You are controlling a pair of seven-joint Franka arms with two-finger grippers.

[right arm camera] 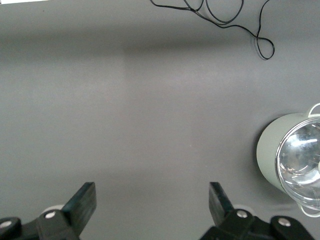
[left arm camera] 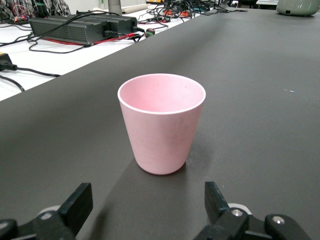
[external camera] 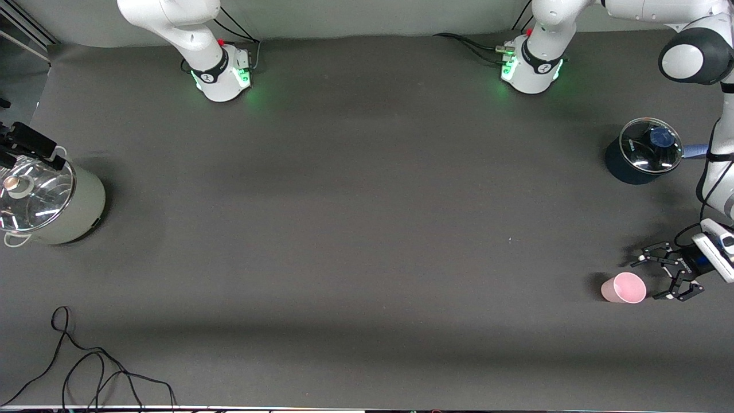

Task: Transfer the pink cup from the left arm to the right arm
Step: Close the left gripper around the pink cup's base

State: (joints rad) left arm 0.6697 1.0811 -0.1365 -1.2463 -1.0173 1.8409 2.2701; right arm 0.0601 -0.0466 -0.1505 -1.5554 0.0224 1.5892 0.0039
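The pink cup (external camera: 624,288) stands upright and empty on the dark table, toward the left arm's end and close to the front camera. My left gripper (external camera: 649,280) sits low beside it, on the side toward the table's end, with its black openwork fingers (external camera: 637,263) spread open. In the left wrist view the pink cup (left arm camera: 161,122) stands just ahead of the left gripper (left arm camera: 148,195), outside the fingers and not touched. My right gripper (right arm camera: 152,192) hangs open high over bare table with nothing between its fingers. It shows at the left edge of the front view.
A grey-green pot with a glass lid (external camera: 69,209) stands at the right arm's end of the table. A dark blue pot with a glass lid (external camera: 633,166) stands beside the left arm, farther from the front camera than the cup. A black cable (external camera: 97,367) lies near the front edge.
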